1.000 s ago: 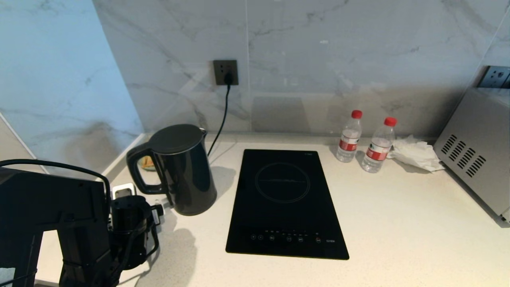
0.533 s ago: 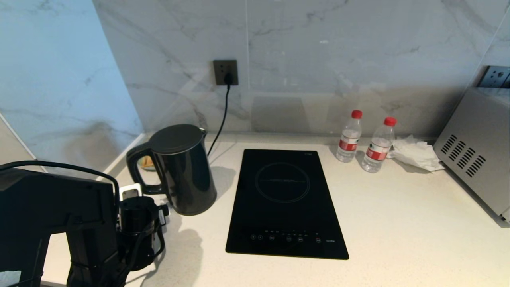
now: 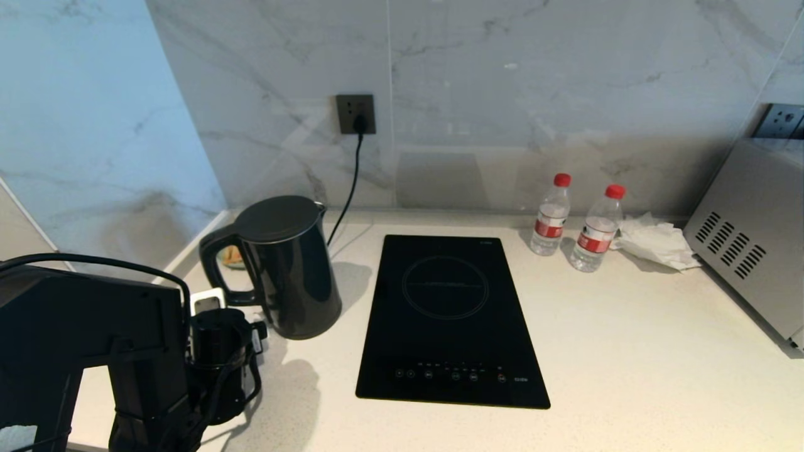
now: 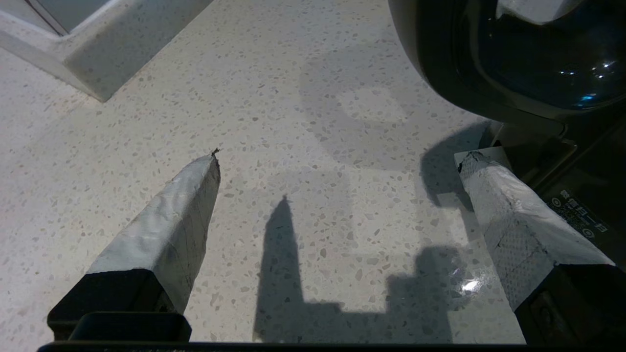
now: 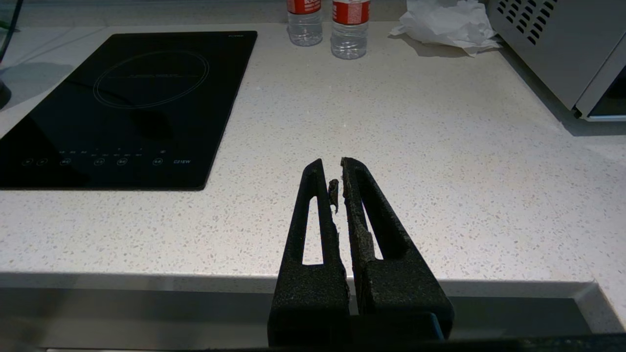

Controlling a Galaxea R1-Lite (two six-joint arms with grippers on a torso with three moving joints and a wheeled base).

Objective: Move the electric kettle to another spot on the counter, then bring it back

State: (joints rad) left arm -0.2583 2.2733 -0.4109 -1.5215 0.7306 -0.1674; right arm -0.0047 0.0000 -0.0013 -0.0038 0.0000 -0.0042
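The electric kettle (image 3: 289, 270), glossy black with a flat lid, stands upright at the back left of the counter (image 3: 628, 351), its loop handle (image 3: 213, 267) turned towards the left wall. My left gripper (image 3: 210, 302) hangs low just in front of and below that handle. In the left wrist view the left gripper (image 4: 340, 157) is open wide over bare counter (image 4: 293, 98), with nothing between its taped fingers (image 4: 166, 225). The kettle (image 4: 513, 49) bulges close beside one fingertip, apart from it. My right gripper (image 5: 332, 168) is shut and empty, parked over the counter's front edge.
A black induction hob (image 3: 449, 314) lies right of the kettle. Two red-capped water bottles (image 3: 551, 216), a crumpled tissue (image 3: 653, 242) and a grey metal appliance (image 3: 754, 245) stand at the back right. A cord runs from the wall socket (image 3: 355, 114) down behind the kettle.
My left arm has shifted a little to the right and towards the kettle's handle, mostly in the first half second. The kettle has not moved.
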